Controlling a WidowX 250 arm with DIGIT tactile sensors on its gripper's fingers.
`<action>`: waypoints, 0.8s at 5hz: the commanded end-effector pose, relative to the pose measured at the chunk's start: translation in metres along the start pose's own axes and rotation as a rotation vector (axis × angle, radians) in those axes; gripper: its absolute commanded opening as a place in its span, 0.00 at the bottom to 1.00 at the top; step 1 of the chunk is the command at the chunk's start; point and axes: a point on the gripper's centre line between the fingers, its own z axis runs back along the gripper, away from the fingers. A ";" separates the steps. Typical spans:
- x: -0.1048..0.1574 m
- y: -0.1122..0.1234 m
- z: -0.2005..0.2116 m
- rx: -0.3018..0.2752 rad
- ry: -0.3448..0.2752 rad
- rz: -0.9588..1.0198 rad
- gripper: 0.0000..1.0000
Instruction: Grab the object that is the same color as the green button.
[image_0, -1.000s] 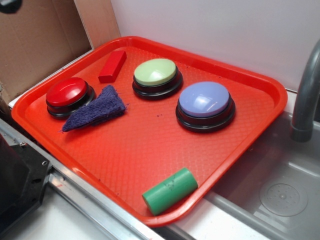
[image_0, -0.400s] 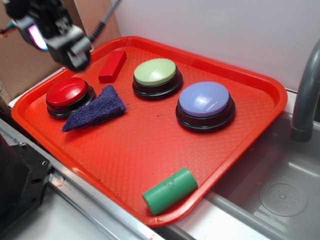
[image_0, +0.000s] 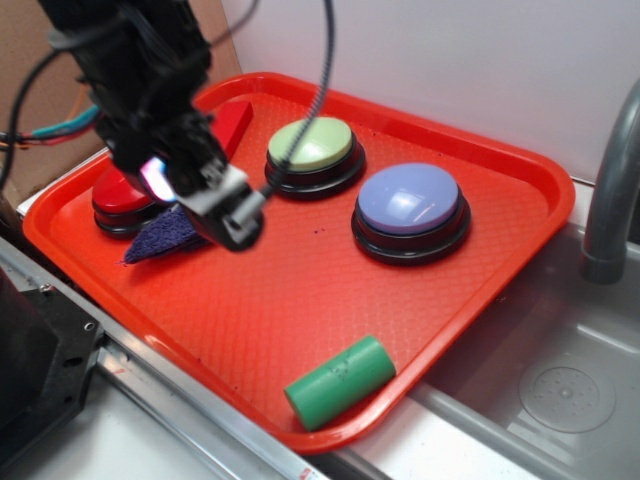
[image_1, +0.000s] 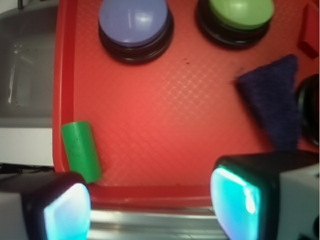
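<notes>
Lying on its side at the near edge of the red plastic tray (image_0: 480, 260), the small matte mid-green cylinder (image_0: 340, 382) is seen against the tray's raised rim, well apart from everything else on the tray. In the wrist view the same cylinder (image_1: 81, 150) is found at the lower left, just above the left finger pad (image_1: 65, 210).

The black robot gripper (image_0: 232, 215) is held above the left part of the tray, over the purple triangular scrubber (image_0: 160, 232), which is partly hidden by it. Its two fingers are seen spread wide apart in the wrist view, with nothing between them.

The round button with the pale lime-green dome on a black base (image_0: 314, 155) is set toward the back of the tray, with the lavender-blue-domed button (image_0: 410, 212) to its right. The red-domed button (image_0: 118, 200) and the red rectangular block (image_0: 236, 122) are partly covered by the arm.
</notes>
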 end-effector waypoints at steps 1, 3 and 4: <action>0.003 -0.035 -0.050 -0.038 0.038 -0.122 1.00; -0.004 -0.049 -0.071 0.000 0.053 -0.156 1.00; -0.006 -0.055 -0.076 0.001 0.052 -0.164 1.00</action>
